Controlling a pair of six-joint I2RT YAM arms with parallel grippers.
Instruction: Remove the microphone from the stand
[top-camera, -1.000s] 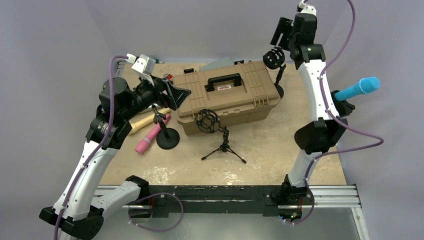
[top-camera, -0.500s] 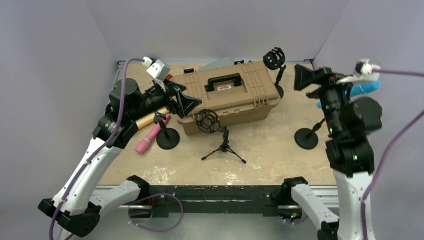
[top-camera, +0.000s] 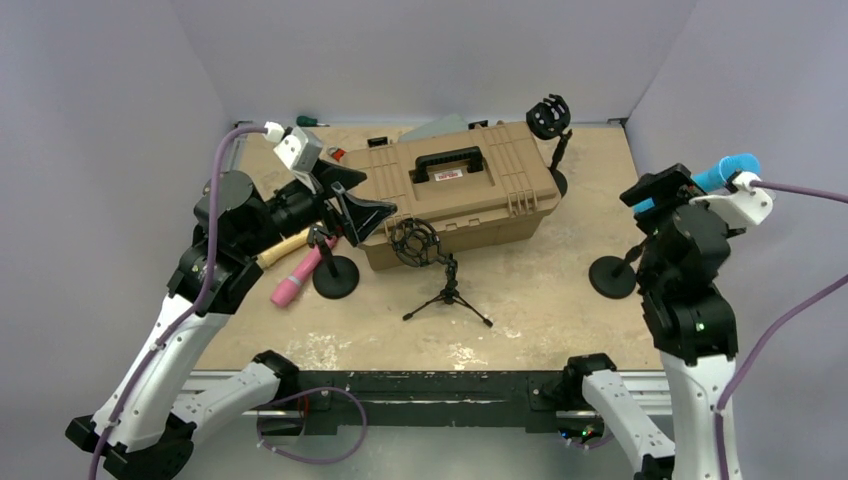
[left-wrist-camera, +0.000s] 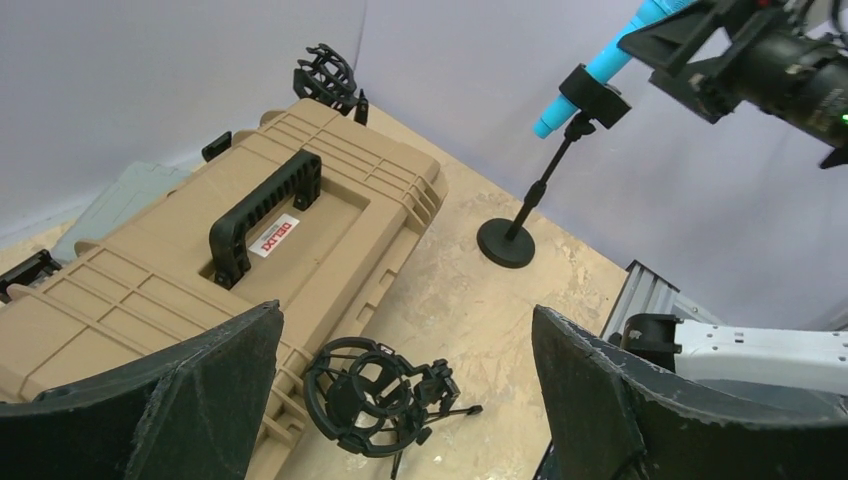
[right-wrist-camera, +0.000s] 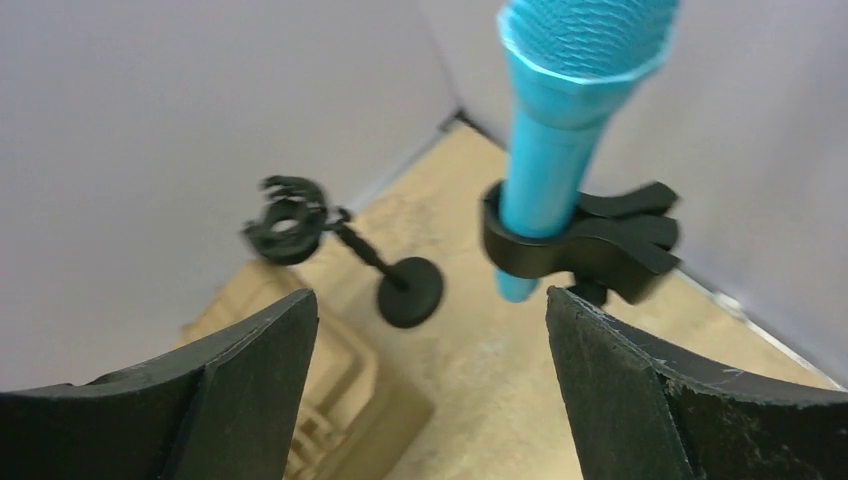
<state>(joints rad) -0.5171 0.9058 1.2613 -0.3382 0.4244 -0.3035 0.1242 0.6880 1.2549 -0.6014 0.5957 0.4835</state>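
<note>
A blue microphone (top-camera: 727, 169) sits tilted in the black clip of a round-base stand (top-camera: 612, 277) at the table's right side. In the right wrist view the blue microphone (right-wrist-camera: 556, 130) is held in its clip (right-wrist-camera: 592, 246), just ahead of and above my right gripper (right-wrist-camera: 430, 292), which is open and empty. From above, the right gripper (top-camera: 655, 200) is right beside the microphone and partly hides it. A pink microphone (top-camera: 300, 272) lies on the table beside a second stand (top-camera: 335, 277) at the left. My left gripper (top-camera: 362, 196) is open and empty above it, over the toolbox's corner.
A tan toolbox (top-camera: 455, 190) with a black handle fills the middle back. A black shock mount on a tripod (top-camera: 430, 262) stands in front of it. Another shock mount on a stand (top-camera: 549, 118) is behind it. A wooden-handled tool (top-camera: 285, 245) lies at the left.
My right arm has swung from over the back of the table to the right side, next to the blue microphone. My left arm has shifted slightly.
</note>
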